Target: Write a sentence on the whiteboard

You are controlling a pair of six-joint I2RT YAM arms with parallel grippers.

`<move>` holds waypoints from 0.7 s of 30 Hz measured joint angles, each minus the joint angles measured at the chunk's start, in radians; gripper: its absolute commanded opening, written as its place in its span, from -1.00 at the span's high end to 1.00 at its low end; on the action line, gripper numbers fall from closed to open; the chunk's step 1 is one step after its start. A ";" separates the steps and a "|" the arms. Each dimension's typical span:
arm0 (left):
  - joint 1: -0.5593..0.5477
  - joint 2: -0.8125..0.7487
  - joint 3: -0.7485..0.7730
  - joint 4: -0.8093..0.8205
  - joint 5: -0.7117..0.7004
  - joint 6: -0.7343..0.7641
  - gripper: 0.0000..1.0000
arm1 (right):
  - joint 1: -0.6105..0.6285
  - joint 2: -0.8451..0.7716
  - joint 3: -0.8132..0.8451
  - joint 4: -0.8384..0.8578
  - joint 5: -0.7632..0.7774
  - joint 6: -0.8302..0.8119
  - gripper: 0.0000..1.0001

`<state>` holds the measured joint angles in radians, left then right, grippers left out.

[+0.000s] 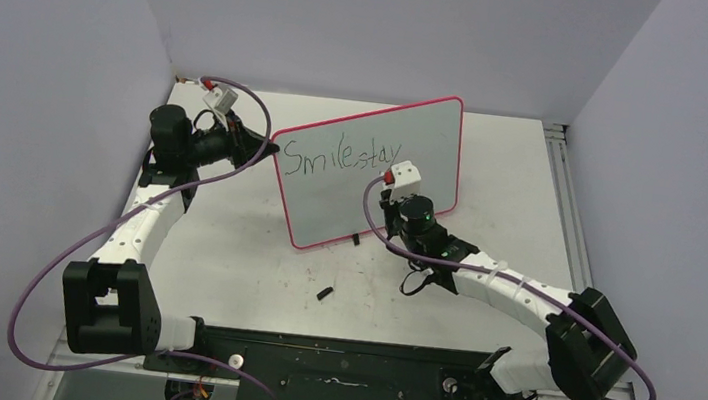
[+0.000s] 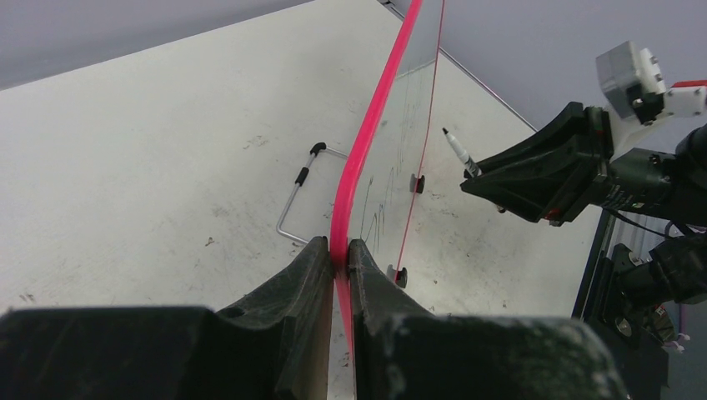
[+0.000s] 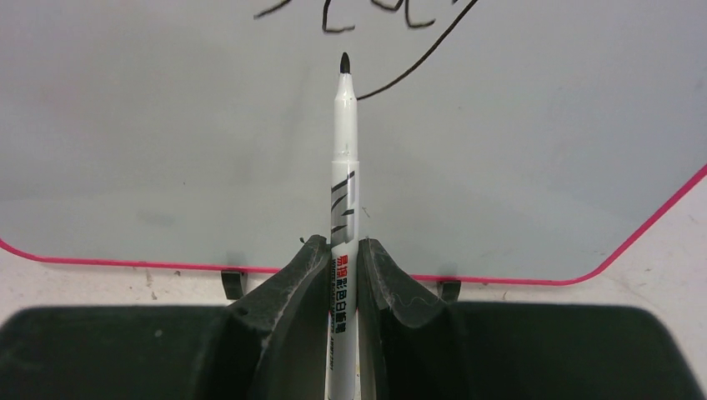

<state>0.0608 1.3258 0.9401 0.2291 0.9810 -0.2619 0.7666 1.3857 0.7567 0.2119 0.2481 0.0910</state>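
Note:
The whiteboard (image 1: 418, 132) stands tilted on the table, pink-rimmed, with "Smile stay" written in black on its face. My left gripper (image 1: 270, 147) is shut on the board's left edge; in the left wrist view the pink rim (image 2: 367, 142) runs up from between the jaws (image 2: 340, 250). My right gripper (image 1: 393, 192) is shut on a white marker (image 3: 344, 167), uncapped, its black tip just off the board face (image 3: 167, 150), below the tail of the last letter. The marker also shows in the left wrist view (image 2: 457, 150), a short gap from the board.
A small black piece, perhaps the marker cap (image 1: 324, 293), lies on the table in front of the board. Another small black bit (image 1: 353, 239) lies by the board's lower edge. A wire stand (image 2: 296, 196) props the board from behind. Purple walls enclose the table.

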 measured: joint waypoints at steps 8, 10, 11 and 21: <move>0.000 -0.004 -0.002 0.000 0.000 0.000 1.00 | -0.007 -0.097 0.010 -0.023 0.011 -0.008 0.89; 0.000 -0.004 -0.002 0.000 0.000 -0.001 1.00 | -0.033 -0.103 0.012 -0.034 0.002 -0.013 0.89; 0.000 -0.004 -0.002 0.000 0.000 -0.001 1.00 | -0.051 -0.103 0.012 -0.038 -0.004 -0.017 0.89; 0.000 -0.007 -0.003 0.000 0.000 -0.004 1.00 | -0.216 -0.090 0.061 -0.070 -0.130 -0.057 0.89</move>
<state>0.0608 1.3186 0.9375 0.2291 0.9813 -0.2661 0.5510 1.2961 0.8173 0.1421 0.1184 0.0338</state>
